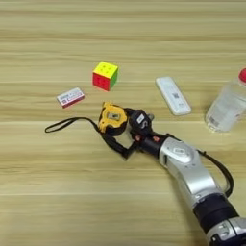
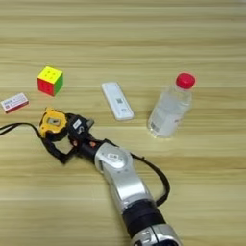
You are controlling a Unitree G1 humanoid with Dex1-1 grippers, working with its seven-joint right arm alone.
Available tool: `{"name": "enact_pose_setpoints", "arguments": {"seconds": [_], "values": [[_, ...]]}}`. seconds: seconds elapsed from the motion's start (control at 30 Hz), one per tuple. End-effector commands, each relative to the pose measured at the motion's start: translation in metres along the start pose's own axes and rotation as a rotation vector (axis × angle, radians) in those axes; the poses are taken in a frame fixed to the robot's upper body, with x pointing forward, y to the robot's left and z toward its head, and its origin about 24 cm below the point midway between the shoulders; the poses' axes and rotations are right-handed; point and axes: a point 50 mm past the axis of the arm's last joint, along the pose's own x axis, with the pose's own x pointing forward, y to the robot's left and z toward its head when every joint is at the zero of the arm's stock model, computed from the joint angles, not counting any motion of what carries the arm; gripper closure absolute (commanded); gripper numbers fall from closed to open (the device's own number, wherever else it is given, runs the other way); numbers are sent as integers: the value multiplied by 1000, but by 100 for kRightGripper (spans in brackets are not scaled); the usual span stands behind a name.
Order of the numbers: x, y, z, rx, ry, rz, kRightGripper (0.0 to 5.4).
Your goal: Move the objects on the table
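Note:
The yellow-black tape measure (image 1: 112, 117) lies at the table's middle, its black strap (image 1: 67, 124) trailing left. My right gripper (image 1: 122, 129) comes in from the bottom right and stands open at the tape measure's right and near side. One black finger (image 1: 138, 119) is beside its right edge and the other (image 1: 116, 145) runs under its near edge. The slim white remote (image 1: 173, 95) lies further right. The clear water bottle (image 2: 169, 112) with a red cap (image 2: 185, 80) stands upright at the far right.
A multicoloured puzzle cube (image 1: 105, 75) sits behind the tape measure, and a small red-white box (image 1: 70, 97) lies to its left. The light wooden table (image 1: 120, 29) stretches out bare at the back. My silver forearm (image 1: 190, 170) crosses the near right part.

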Motion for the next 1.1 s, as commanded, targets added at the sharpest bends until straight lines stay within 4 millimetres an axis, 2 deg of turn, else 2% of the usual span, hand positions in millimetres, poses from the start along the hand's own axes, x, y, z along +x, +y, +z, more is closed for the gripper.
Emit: {"name": "enact_pose_setpoints", "arguments": {"seconds": [0.03, 0.17, 0.4, 1.1], "values": [[11, -9, 26, -63, -99, -30, 4], [12, -9, 25, -51, -103, -39, 4], [11, -11, 24, -31, -113, -75, 67], [-18, -31, 25, -68, -120, -415, 67]]}}
